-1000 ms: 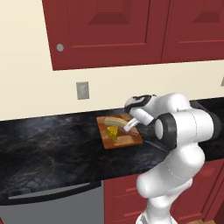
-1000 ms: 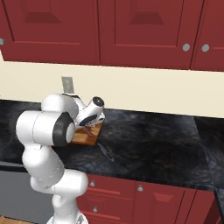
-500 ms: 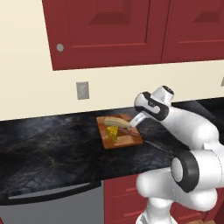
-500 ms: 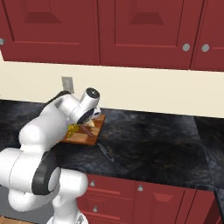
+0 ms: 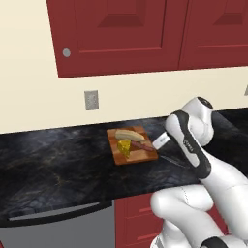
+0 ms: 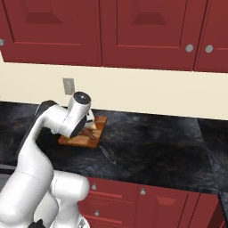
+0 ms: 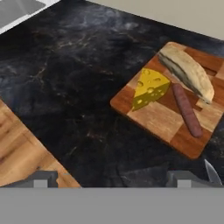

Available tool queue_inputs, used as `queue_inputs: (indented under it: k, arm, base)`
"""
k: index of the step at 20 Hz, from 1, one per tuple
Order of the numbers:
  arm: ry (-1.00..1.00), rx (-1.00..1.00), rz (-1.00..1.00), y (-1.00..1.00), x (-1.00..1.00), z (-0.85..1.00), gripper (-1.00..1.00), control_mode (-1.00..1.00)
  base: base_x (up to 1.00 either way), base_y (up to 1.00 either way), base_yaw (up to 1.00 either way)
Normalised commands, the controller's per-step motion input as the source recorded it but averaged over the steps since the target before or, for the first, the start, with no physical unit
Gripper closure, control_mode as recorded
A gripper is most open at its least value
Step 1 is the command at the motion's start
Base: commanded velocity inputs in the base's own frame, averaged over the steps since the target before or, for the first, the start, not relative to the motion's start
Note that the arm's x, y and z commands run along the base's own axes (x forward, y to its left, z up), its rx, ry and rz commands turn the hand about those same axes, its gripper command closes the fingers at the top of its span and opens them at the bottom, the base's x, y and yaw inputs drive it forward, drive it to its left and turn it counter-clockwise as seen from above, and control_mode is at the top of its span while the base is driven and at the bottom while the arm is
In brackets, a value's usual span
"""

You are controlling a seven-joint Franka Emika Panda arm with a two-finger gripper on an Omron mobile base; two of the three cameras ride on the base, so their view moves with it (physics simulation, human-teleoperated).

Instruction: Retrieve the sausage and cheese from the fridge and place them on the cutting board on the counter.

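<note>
The reddish-brown cutting board (image 5: 141, 155) (image 6: 100, 124) (image 7: 158, 123) lies on the black marbled counter (image 5: 58, 164) (image 6: 156, 142) (image 7: 74, 74). On it rest the yellow cheese (image 5: 124, 147) (image 7: 149, 87) wedge and, beside it, the slim dark sausage (image 5: 142, 144) (image 6: 88, 134) (image 7: 187, 109). My gripper (image 5: 160, 141) (image 7: 111, 179) hovers just right of the board. It is open, with nothing between its fingertips (image 7: 42, 179). The fridge is out of view.
A pale tan bread loaf (image 5: 129, 133) (image 7: 189, 72) lies along the board's far edge. A knife (image 5: 172, 160) (image 6: 107, 156) (image 7: 212, 171) rests on the counter right of the board. Red wall cabinets (image 5: 145, 34) hang above. A wall outlet (image 5: 91, 100) sits behind.
My arm has swung back to the right, drawing the gripper off the board. The jaws have opened a little wider. Cheese, sausage and loaf stay in place.
</note>
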Motion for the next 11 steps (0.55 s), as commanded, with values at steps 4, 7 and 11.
queue_inputs:
  k: [4,7,11]
  arm:
    - [0.1,-0.04,-0.11,0.16,-0.66,0.64,-1.0,-1.0]
    - [0.06,-0.12,-0.14,0.36,-0.4,0.47,-1.0,-1.0]
    - [0.01,-0.2,-0.17,0.5,-0.11,0.33,-1.0,-1.0]
  base:
    - [0.0,0.0,0.0]
    - [0.0,0.0,0.0]
    - [0.0,0.0,0.0]
